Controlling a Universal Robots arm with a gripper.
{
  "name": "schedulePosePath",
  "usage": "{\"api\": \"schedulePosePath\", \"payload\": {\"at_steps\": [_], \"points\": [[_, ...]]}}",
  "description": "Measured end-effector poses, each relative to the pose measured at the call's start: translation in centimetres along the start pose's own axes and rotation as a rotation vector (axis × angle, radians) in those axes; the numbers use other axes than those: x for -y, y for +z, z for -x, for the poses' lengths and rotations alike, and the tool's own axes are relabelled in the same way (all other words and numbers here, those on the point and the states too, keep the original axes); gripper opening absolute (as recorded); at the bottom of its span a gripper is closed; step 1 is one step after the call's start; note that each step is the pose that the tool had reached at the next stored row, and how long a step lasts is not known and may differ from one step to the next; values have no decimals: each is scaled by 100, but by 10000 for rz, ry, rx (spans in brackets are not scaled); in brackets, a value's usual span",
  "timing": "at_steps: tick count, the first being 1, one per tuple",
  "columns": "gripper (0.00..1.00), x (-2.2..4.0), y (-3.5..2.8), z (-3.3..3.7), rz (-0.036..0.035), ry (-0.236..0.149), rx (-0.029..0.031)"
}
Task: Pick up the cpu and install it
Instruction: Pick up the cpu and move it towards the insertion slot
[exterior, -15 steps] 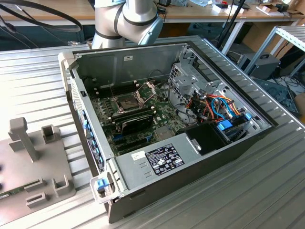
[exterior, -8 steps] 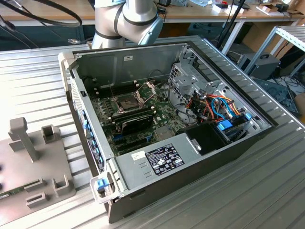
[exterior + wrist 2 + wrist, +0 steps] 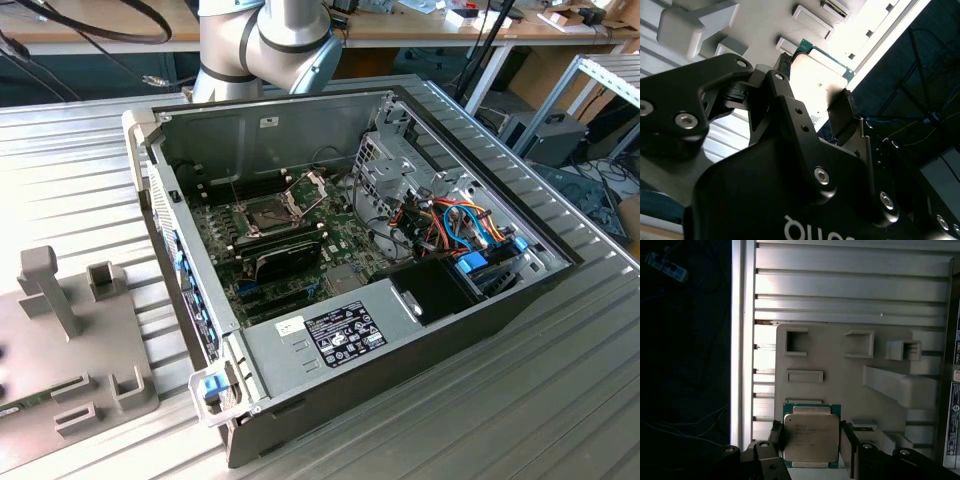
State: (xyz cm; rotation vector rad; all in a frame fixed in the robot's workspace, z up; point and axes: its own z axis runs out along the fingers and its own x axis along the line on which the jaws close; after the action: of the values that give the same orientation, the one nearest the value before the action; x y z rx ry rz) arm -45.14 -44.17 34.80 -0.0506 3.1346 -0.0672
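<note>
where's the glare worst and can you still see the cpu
Second wrist view: glare washes out the cpu top and tray, gripper dark in front. First wrist view: cpu evenly lit, some table slats blown out, past them near black. Exterior view: even light, no glare.

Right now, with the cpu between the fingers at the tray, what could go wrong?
1. The gripper grips the cpu only by two opposite edges, so it could tilt or slip on the way.
2. The socket sits deep in the case, between its raised plate and the black card. The gripper might clip either going in.
</note>
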Motion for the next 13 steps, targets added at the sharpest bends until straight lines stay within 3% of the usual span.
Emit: {"api": "schedulePosePath", "payload": {"at_steps": [9, 13], "points": [[55, 4, -101, 1, 0, 0, 2], [55, 4, -103, 1, 0, 0, 1]]}}
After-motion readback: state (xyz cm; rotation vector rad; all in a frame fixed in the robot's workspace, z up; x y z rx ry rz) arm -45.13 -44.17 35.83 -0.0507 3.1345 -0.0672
